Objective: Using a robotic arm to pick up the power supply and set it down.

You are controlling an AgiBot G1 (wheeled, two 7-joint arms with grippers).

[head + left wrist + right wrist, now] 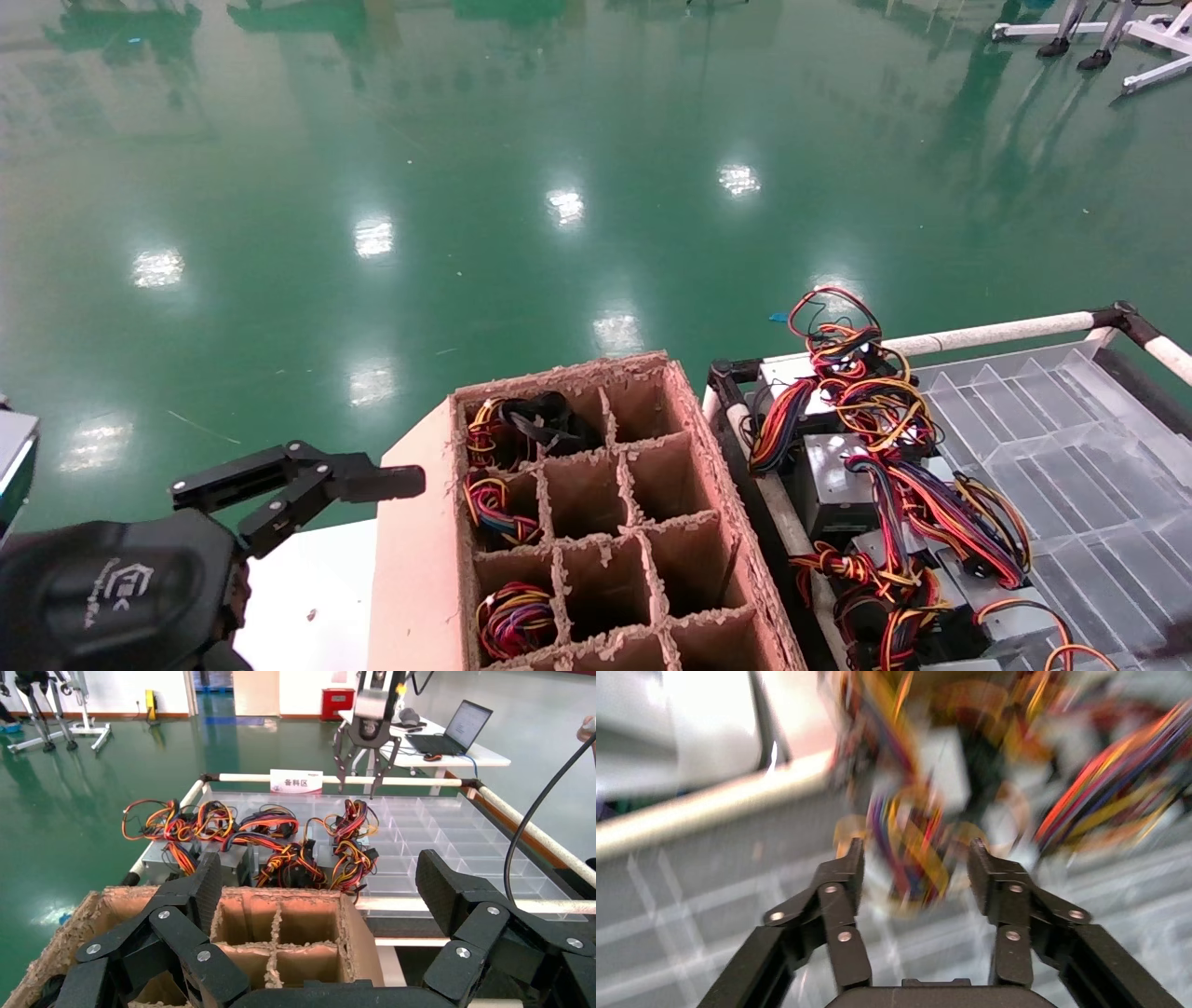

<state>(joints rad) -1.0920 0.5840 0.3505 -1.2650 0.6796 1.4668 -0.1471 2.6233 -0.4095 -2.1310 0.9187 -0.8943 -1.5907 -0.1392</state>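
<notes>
Right gripper [916, 864], fingers partly open, hanging over a power supply [351, 843] and its wire bundle on the clear tray [1071, 438], right of the cardboard divider box [596, 522]. Left gripper [307, 489] parked near left, spread wide, holding nothing.

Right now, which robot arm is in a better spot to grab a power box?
Probably the right. Its open claw hangs over the wired power supplies on the clear tray. The left claw sits open beside the cardboard box.
</notes>
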